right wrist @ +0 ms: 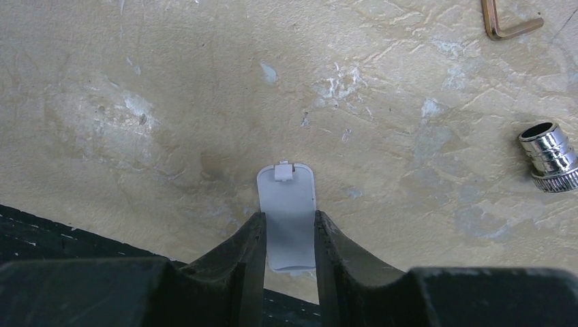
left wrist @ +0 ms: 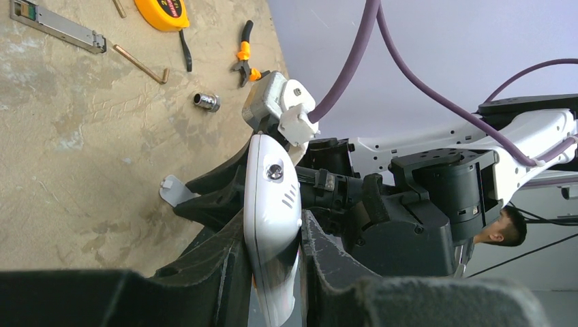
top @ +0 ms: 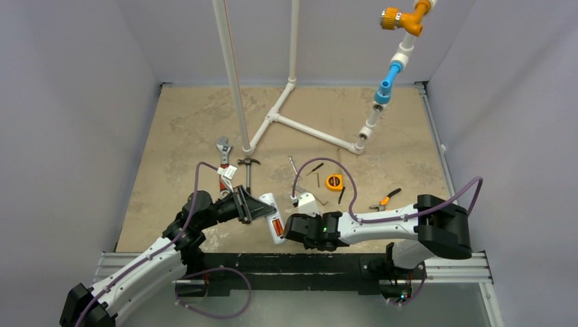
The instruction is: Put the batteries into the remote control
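My left gripper is shut on the white remote control, holding it off the table on its edge. In the left wrist view the remote control is pinched between both fingers. An orange-red strip, the batteries, shows in the recess of its back. My right gripper is just right of the remote, shut on the side edges of a small pale grey battery cover with a tab at its far end. The cover lies on the table.
An orange tape measure, orange-handled pliers, a hex key and a chrome socket lie right of centre. A red-handled wrench and a hammer lie behind the left gripper. A white pipe frame stands at the back.
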`<state>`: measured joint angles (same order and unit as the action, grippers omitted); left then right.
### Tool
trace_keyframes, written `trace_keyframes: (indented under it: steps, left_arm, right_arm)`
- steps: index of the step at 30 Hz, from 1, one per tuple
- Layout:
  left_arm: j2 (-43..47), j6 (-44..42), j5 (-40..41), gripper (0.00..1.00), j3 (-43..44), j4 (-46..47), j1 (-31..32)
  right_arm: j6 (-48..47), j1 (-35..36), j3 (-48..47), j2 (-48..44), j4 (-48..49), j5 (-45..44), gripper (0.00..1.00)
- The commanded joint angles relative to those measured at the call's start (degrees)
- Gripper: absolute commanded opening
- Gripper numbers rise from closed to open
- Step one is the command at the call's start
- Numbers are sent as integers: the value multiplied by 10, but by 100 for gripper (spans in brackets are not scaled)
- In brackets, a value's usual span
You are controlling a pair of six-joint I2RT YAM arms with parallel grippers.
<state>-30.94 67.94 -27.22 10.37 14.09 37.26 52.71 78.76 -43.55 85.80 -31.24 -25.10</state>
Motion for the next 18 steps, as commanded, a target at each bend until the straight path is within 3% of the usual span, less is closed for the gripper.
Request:
trace_keyframes:
  steps: [1, 18]
  left_arm:
    - [4, 2, -3, 0, -7, 40, -2]
    - [-1, 2, -6, 0, -4, 44, -1]
  right_arm:
    - [26, 5, 42, 39, -56, 23, 13]
    - [5, -20, 12, -114, -56, -57, 15]
